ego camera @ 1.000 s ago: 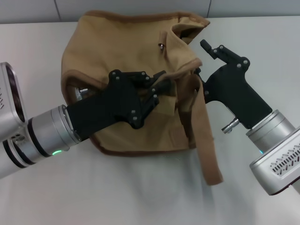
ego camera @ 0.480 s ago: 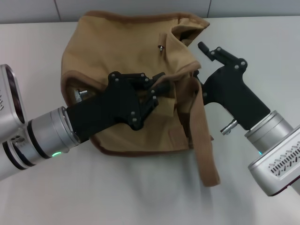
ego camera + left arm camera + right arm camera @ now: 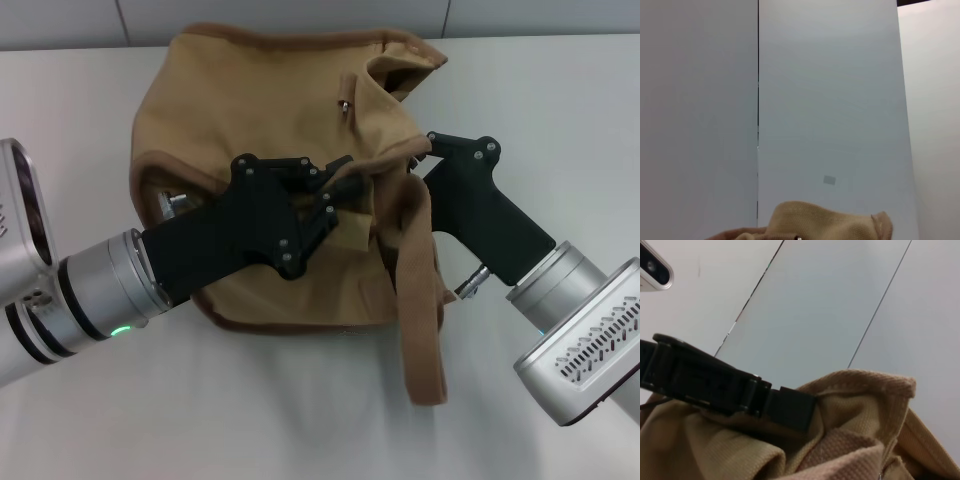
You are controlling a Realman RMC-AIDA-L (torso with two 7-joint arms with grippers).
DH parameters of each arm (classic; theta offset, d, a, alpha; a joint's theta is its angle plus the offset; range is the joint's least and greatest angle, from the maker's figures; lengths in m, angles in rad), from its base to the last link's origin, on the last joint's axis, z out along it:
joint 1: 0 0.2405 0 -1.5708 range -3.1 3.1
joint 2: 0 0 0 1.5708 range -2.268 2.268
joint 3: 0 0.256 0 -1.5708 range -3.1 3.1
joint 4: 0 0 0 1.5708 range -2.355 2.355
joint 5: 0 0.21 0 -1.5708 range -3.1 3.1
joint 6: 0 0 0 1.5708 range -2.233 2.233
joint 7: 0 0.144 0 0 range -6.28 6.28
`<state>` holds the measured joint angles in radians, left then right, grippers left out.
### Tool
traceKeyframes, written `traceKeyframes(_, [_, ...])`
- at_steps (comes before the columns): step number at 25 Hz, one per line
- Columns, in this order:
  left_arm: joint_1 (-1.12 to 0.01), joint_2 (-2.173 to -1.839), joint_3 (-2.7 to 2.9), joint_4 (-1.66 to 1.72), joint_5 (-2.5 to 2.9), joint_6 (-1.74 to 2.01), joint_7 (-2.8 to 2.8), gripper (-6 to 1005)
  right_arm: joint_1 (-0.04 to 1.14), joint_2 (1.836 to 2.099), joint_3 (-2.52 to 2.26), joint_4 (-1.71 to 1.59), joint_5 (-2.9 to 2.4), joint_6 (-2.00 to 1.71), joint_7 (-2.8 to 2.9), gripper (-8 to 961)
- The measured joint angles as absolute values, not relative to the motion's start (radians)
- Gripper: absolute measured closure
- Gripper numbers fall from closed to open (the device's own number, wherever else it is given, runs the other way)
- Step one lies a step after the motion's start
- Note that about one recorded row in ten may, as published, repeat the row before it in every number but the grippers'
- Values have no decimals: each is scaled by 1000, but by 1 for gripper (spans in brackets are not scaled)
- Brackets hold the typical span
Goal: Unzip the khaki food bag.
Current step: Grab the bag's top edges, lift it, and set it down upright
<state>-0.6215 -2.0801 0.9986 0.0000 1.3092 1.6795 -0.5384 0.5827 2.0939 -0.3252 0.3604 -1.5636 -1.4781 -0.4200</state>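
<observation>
The khaki food bag [image 3: 260,90] lies slumped on the white table, its silver snap [image 3: 343,103] facing up. One tan strap handle [image 3: 420,300] trails off its near right side. My left gripper [image 3: 345,180] reaches over the middle of the bag and is shut on a fold of its fabric. My right gripper [image 3: 428,150] presses against the bag's right edge by the strap. The zipper is hidden. The bag's edge shows in the left wrist view [image 3: 825,222]. The right wrist view shows the bag [image 3: 855,395] with a black finger [image 3: 715,385] laid across it.
The white table [image 3: 560,100] extends on all sides of the bag. A grey wall with panel seams stands behind it [image 3: 830,100]. Both silver forearms fill the near corners of the head view.
My right gripper has tilted and moved left and down against the bag's right edge. The strap handle has shifted left with it. My left gripper has not moved.
</observation>
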Motion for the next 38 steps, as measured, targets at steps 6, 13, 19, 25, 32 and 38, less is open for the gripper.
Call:
traceKeyframes(6, [-619, -2080, 997, 0, 1309, 1688, -538, 917, 582, 2094, -325, 359, -1565, -1472, -420, 940])
traceKeyframes(13, [-579, -2080, 887, 8, 1300, 1747, -542, 917, 563, 2094, -313, 349, -1561, -1457, -420, 947])
traceKeyframes(19, [-536, -2080, 728, 0, 1298, 1783, -555, 917, 541, 2094, -311, 342, -1558, -1453, -419, 946])
traceKeyframes(25, [-481, -2079, 570, -2, 1298, 1798, -600, 917, 512, 2094, -305, 312, -1560, -1441, -384, 945])
traceKeyframes(32, [-433, -2071, 522, 27, 1297, 1798, -627, 916, 489, 2094, -316, 258, -1588, -1441, -293, 944])
traceKeyframes(38, [-419, -2071, 519, 38, 1297, 1795, -639, 916, 493, 2093, -316, 256, -1620, -1439, -256, 944])
